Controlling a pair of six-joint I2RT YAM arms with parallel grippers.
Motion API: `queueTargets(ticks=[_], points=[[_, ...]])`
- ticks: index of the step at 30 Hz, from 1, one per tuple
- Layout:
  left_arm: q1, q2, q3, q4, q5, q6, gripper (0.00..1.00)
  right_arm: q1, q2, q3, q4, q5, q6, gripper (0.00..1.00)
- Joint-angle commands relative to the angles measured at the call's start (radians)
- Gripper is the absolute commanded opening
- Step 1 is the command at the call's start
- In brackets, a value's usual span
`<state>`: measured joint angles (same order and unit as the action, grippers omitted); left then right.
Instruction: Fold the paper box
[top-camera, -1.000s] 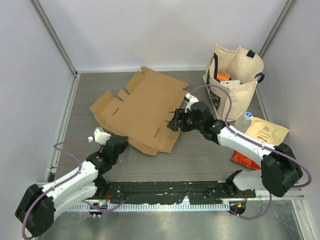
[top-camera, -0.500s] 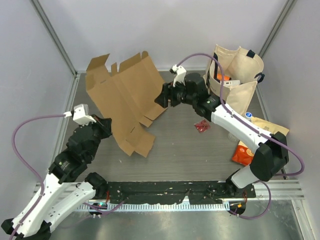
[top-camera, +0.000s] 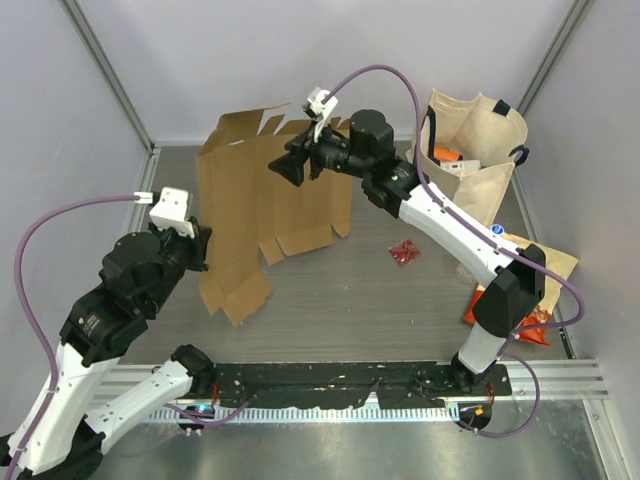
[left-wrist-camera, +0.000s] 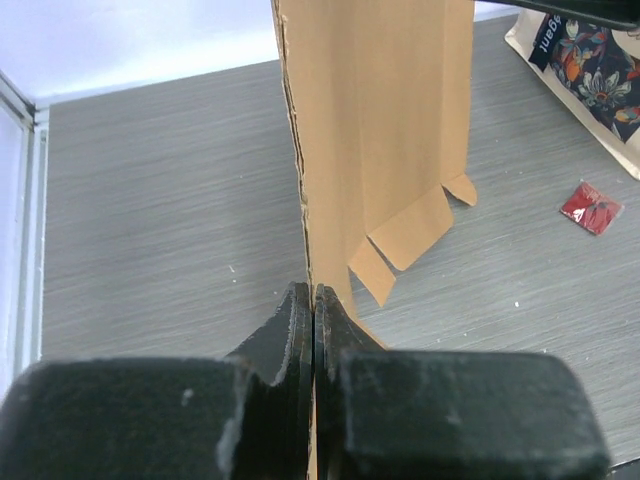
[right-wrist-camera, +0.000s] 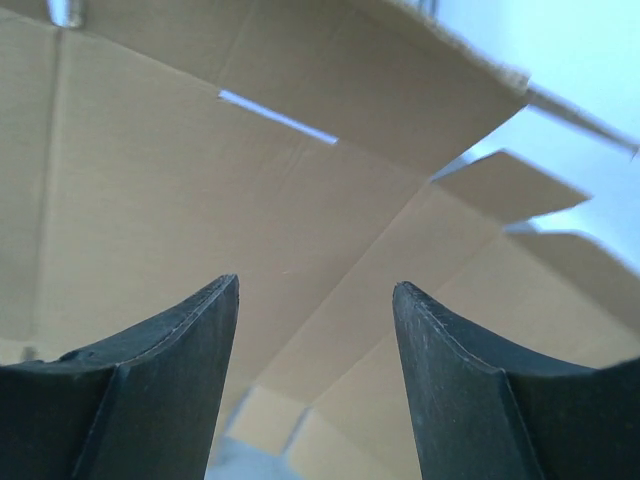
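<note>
The paper box (top-camera: 270, 200) is no box yet: the flat brown sheet stands almost upright over the back left of the table (top-camera: 400, 320), its lower flaps hanging toward the surface. The left gripper (left-wrist-camera: 313, 300) is pinched tight on the sheet's near edge and carries it. The right gripper (right-wrist-camera: 315, 285) faces the upper panel with its jaws spread wide and nothing between them; whether it touches the card I cannot tell. To my eye the step is positioning the sheet for creasing. Done well, the left pinch grips firmly while the right steadies a panel beside a score line, clear of the tote bag (top-camera: 480, 150), so nothing buckles.
</note>
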<state>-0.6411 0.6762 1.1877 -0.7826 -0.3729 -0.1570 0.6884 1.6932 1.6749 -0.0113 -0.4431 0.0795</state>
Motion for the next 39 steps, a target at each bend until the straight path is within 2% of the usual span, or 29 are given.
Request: queueTargets(ticks=[1,4,8,11,15,18,20,21,23,27,29,30,32,33,35,37,39], points=[[0.0,0.011,0.062,-0.033,0.055,0.117,0.02,-0.009,-0.023,0.097,-0.019,0.075,-0.388,0.69],[0.0,0.017,0.064,-0.043,0.054,0.152,0.01,-0.01,-0.029,0.135,-0.104,0.165,-0.498,0.69],[0.0,0.042,0.082,-0.061,0.058,0.198,0.0,-0.012,-0.036,0.128,-0.07,0.221,-0.572,0.7],[0.0,0.052,0.095,-0.069,0.066,0.217,0.0,-0.01,-0.038,0.12,0.002,0.169,-0.551,0.7],[0.0,0.046,0.105,-0.072,0.11,0.238,0.0,-0.01,-0.006,0.135,0.06,0.011,-0.531,0.7],[0.0,0.034,0.11,-0.087,0.121,0.234,0.0,-0.009,0.002,0.14,0.096,-0.022,-0.518,0.69],[0.0,0.023,0.099,-0.084,0.126,0.231,0.0,-0.009,-0.015,0.122,0.141,-0.032,-0.511,0.65],[0.0,0.011,0.084,-0.078,0.129,0.234,0.0,-0.007,-0.02,0.106,0.151,-0.043,-0.512,0.57],[0.0,0.008,0.076,-0.069,0.15,0.238,0.0,-0.009,-0.018,0.106,0.149,-0.089,-0.523,0.5],[0.0,0.023,0.078,-0.067,0.16,0.229,0.0,-0.007,-0.021,0.103,0.142,-0.103,-0.511,0.22],[0.0,0.023,0.072,-0.055,0.155,0.205,0.0,-0.009,-0.038,0.088,0.168,-0.062,-0.472,0.09],[0.0,0.022,0.06,-0.04,0.141,0.195,0.06,-0.009,-0.043,0.076,0.178,-0.045,-0.454,0.01],[0.0,0.011,0.047,-0.018,0.094,0.154,0.18,-0.009,-0.047,0.083,0.177,0.021,-0.364,0.01],[0.0,0.005,0.044,-0.004,0.028,0.116,0.38,-0.007,-0.047,0.107,0.165,0.065,-0.319,0.01],[0.001,0.005,0.055,-0.003,-0.07,0.019,0.56,-0.009,-0.041,0.141,0.094,0.157,-0.205,0.01],[0.0,0.014,0.096,-0.017,-0.136,-0.031,0.6,-0.01,-0.029,0.209,-0.019,0.271,-0.129,0.01],[0.0,0.028,0.145,-0.033,-0.185,-0.093,0.76,-0.016,-0.007,0.287,-0.096,0.384,0.017,0.01]])
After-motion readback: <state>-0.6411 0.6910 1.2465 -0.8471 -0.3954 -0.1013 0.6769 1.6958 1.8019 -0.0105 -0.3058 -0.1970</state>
